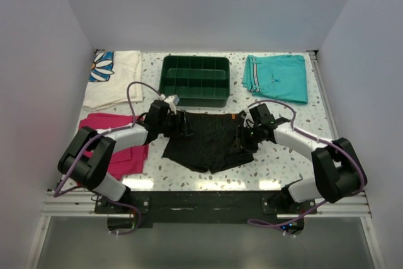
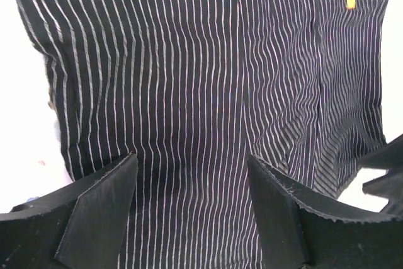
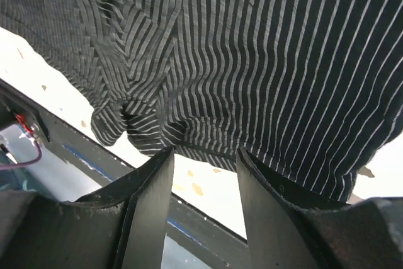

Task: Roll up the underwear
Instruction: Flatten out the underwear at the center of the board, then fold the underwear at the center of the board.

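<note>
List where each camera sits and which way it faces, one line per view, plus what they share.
Top external: above and behind the arms, looking down on the table; both arms show, the left gripper and right gripper at the underwear's sides.
Left wrist: on the left arm, close over the underwear, facing its orange-edged waistband; its own fingers show, apart.
Right wrist: on the right arm, low, facing a bunched hem; its own fingers show, apart.
Shared: all three show the underwear.

One underwear (image 1: 211, 142) was counted; one green tray (image 1: 196, 100); one teal shorts (image 1: 277, 77); one magenta cloth (image 1: 104, 121); one daisy towel (image 1: 117, 77); two grippers were counted, the left gripper (image 2: 192, 168) and the right gripper (image 3: 204, 155).
</note>
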You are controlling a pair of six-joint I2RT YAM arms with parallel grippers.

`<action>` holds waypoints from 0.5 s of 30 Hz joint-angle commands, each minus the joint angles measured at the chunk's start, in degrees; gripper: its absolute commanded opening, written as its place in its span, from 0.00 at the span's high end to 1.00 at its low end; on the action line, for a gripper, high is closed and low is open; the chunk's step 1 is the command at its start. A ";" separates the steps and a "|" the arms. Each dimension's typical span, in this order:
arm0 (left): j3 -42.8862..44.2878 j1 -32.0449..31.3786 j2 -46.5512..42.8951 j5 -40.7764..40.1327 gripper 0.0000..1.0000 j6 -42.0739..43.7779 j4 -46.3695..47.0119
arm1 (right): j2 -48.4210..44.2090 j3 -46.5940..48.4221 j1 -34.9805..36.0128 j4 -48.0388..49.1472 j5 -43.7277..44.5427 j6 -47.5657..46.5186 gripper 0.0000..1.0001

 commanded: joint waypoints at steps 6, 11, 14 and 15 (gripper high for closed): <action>-0.31 0.07 1.43 -3.91 0.25 -3.68 -0.11 | 2.72 0.44 -0.15 -4.69 9.89 -0.12 0.52; -3.92 0.07 -2.88 -5.93 0.24 -4.65 -2.04 | 1.23 0.45 -0.06 -9.01 14.22 0.49 0.51; -4.62 0.07 -4.81 -6.81 0.24 -4.74 -3.19 | -0.70 -0.61 -0.06 -9.81 15.80 2.16 0.51; -4.71 0.07 -5.17 -6.73 0.24 -4.83 -3.19 | -1.05 -0.87 -0.15 -9.63 15.89 2.60 0.51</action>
